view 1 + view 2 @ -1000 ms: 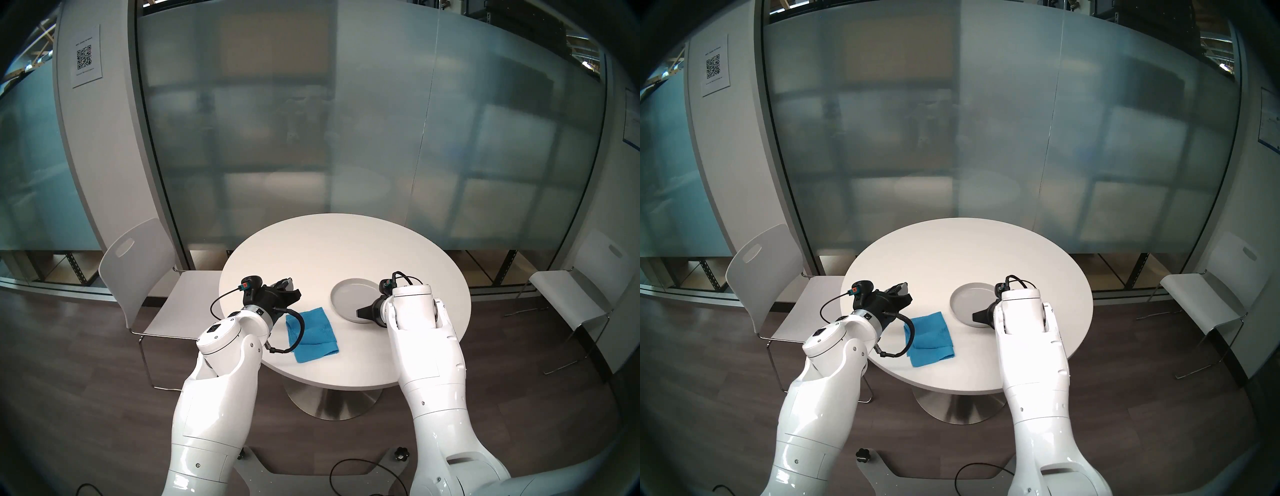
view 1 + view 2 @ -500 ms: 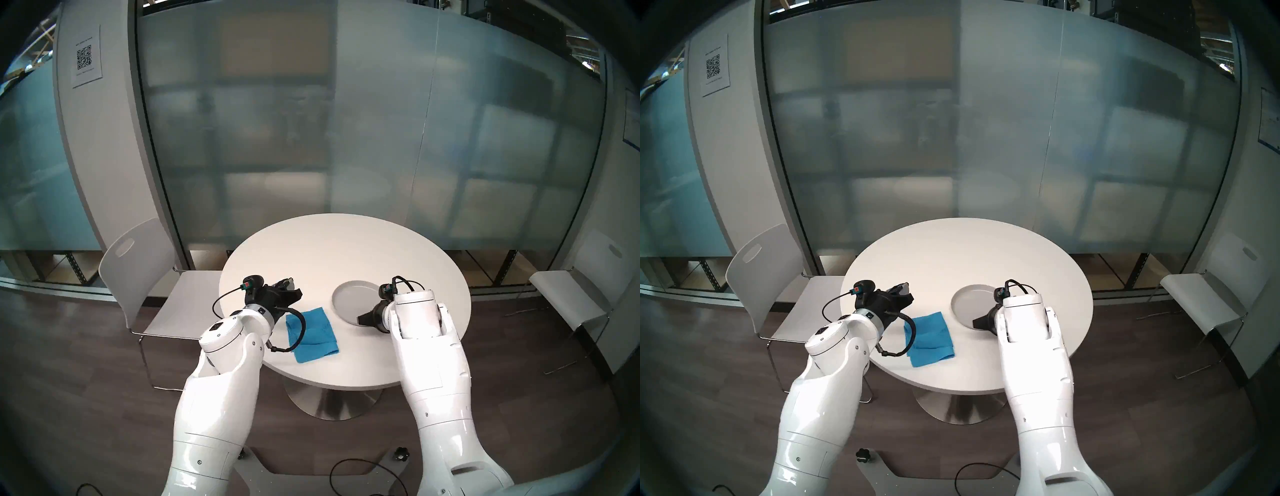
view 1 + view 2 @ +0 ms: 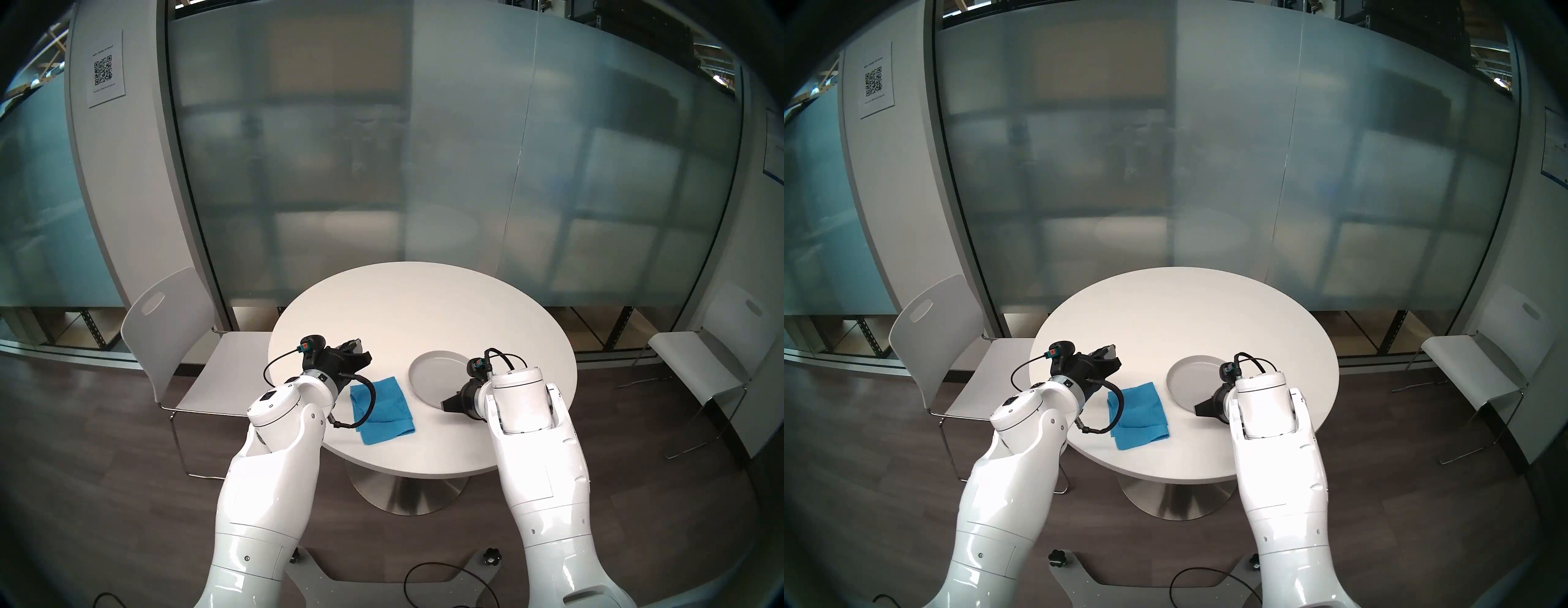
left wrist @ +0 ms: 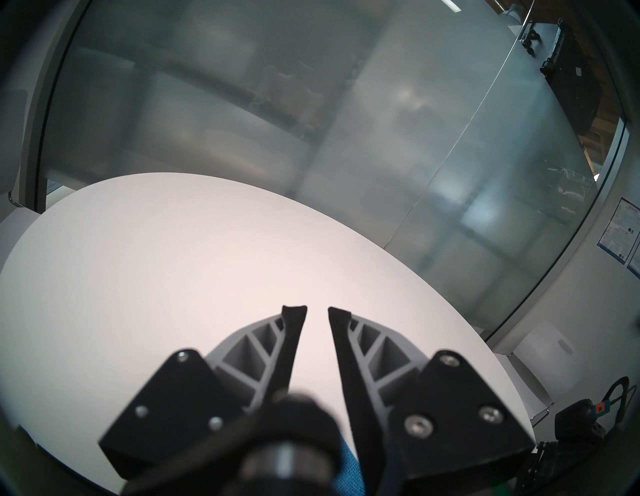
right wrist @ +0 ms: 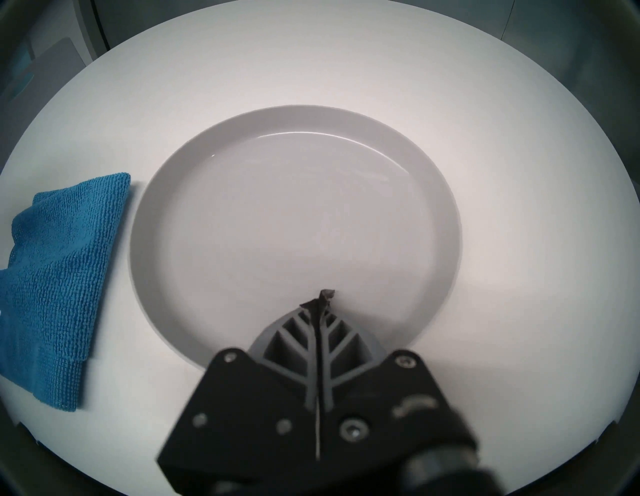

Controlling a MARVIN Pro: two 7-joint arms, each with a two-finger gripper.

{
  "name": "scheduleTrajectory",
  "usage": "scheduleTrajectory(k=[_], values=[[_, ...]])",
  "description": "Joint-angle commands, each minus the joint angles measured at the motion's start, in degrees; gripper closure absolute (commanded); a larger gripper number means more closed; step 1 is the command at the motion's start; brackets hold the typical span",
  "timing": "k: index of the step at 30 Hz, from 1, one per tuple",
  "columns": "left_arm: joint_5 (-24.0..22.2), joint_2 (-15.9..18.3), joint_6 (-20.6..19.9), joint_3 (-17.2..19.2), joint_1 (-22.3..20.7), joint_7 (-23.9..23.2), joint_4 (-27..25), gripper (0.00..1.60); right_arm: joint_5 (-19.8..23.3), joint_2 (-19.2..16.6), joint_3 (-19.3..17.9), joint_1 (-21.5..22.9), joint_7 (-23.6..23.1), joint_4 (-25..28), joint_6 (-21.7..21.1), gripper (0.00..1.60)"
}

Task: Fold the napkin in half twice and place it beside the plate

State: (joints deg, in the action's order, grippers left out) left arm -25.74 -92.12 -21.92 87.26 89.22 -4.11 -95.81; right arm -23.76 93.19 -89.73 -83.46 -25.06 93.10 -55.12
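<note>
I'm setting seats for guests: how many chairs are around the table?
2. One white chair stands at the table's left edge, another white chair off to its right by the wall. More may be hidden outside the views.

The right gripper [image 3: 444,403] has drawn back toward the plate's [image 3: 428,375] near rim, seemingly.
</note>
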Motion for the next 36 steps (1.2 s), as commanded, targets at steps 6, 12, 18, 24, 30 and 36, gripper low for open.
scheduleTrajectory(k=[6,12,18,24,30,36], values=[[-0.16,0.10,0.22,0.16,-2.06,-0.60,0.17,0.77,-1.32,-1.02,0.42,-5.15,-4.04,6.67,0.12,1.42],[-0.16,0.07,0.20,0.12,-2.17,-0.80,0.23,0.77,-2.39,-1.29,0.26,-7.67,-5.65,9.76,0.12,1.42],[-0.17,0.06,0.21,0.11,-1.92,-1.00,-0.05,0.77,-3.24,-1.39,0.38,-9.96,-7.09,12.86,0.12,1.42],[-0.20,0.02,0.22,0.06,-1.54,-1.22,-0.44,0.75,-3.63,-1.32,0.15,-10.75,-7.54,15.58,0.12,1.42],[-0.19,0.11,0.36,0.26,-0.95,-1.30,-0.91,0.73,-3.08,-1.26,-0.24,-9.92,-7.39,19.49,0.12,1.42],[-0.21,0.00,0.24,-0.17,-0.01,-1.64,-2.29,0.74,-1.98,-1.14,-1.87,-9.82,-7.41,24.75,0.12,1.41]])
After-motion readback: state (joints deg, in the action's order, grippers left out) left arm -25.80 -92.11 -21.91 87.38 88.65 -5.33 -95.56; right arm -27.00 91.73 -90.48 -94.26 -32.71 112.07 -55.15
